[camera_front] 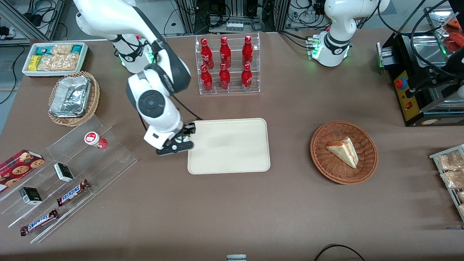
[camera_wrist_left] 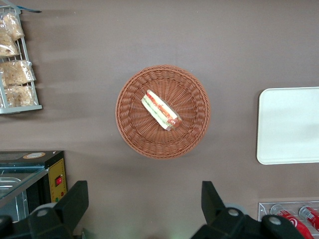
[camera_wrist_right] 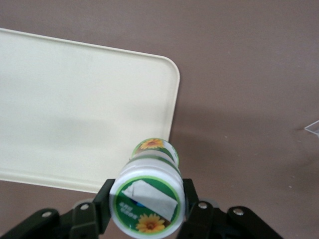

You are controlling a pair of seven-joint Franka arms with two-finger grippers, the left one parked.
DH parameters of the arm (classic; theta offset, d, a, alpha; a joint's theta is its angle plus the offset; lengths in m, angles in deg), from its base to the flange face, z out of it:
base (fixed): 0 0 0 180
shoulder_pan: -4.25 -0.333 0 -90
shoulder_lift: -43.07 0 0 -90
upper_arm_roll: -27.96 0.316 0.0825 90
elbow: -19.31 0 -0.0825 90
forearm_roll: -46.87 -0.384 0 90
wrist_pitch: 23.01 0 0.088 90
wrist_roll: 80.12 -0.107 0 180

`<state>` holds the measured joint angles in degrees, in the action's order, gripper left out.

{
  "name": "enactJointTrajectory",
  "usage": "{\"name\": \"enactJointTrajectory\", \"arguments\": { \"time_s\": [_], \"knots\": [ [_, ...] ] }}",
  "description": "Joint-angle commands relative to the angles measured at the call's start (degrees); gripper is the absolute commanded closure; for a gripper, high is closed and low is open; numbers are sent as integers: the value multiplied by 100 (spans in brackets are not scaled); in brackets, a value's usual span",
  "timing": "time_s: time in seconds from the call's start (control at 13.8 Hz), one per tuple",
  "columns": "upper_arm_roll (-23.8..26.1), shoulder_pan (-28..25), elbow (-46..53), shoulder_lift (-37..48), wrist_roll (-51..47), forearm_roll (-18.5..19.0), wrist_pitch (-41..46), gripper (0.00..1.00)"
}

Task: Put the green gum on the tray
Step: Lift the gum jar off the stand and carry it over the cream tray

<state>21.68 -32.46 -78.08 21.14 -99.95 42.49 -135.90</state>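
The green gum (camera_wrist_right: 148, 196) is a small canister with a white lid bearing a green round mark with a sunflower. My right gripper (camera_wrist_right: 147, 201) is shut on it, one finger on each side of the lid. In the front view the gripper (camera_front: 180, 140) hangs over the edge of the cream-beige tray (camera_front: 232, 145) that faces the working arm's end, and the gum is mostly hidden under the hand. In the right wrist view the gum is above the tray's (camera_wrist_right: 75, 114) rim, near a rounded corner. The tray is empty.
A clear stepped rack (camera_front: 65, 177) holds a red-lidded canister (camera_front: 95, 139), small boxes and Snickers bars. A rack of red bottles (camera_front: 226, 65) stands farther from the camera than the tray. A wicker basket with a sandwich (camera_front: 343, 151) lies toward the parked arm's end.
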Motion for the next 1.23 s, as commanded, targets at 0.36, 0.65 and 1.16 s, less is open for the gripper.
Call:
{"name": "enactJointTrajectory", "arguments": {
  "time_s": [0.36, 0.65, 1.16],
  "knots": [
    [-49, -634, 704, -1014, -1179, -125, -820, 100],
    [-49, -837, 1011, -1401, -1717, -264, -1067, 100],
    [-49, -943, 1020, -1613, -1752, -714, -1366, 100]
  ]
}}
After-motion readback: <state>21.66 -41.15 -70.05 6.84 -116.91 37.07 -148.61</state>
